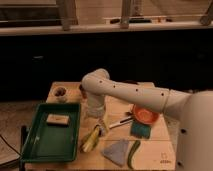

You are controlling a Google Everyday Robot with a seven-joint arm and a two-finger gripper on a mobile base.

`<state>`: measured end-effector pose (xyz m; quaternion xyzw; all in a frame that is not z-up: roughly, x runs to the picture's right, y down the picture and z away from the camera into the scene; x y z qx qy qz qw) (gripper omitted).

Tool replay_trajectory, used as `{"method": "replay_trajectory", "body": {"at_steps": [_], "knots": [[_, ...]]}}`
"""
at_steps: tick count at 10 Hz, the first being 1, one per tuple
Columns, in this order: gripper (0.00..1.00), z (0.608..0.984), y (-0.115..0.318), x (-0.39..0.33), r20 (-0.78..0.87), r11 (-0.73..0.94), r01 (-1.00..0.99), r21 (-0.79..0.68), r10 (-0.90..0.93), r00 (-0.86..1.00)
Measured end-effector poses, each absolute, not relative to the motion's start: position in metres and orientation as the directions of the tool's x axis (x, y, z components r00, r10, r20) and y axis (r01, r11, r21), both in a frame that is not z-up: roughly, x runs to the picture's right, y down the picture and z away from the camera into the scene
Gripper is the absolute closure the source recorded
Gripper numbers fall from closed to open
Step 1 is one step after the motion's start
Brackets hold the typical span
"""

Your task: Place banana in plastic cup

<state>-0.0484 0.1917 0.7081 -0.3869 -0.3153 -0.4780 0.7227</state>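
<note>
The banana [91, 139] is yellow-green and lies on the wooden table [150, 145], just right of the green tray, its upper end pointing to the gripper. My gripper [102, 124] hangs from the white arm [125, 92] and sits at the banana's upper end, close above or touching it. A pale upright form [94, 107] stands under the arm's bend; I cannot tell whether it is the plastic cup or part of the wrist.
A green tray [37, 142] at the left holds a tan block [57, 120]. An orange bowl [145, 115] stands on a teal cloth [140, 131] at the right. A grey cloth [117, 150] and a dark green vegetable [133, 153] lie in front. A small cup [61, 92] is at the back left.
</note>
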Motion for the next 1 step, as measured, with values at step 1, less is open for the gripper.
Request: {"method": "replay_trajectory", "body": {"at_steps": [1], "knots": [[0.20, 0.7080, 0.1917, -0.0484, 0.826, 0.244, 0.935, -0.258, -0.447, 0.344]]}}
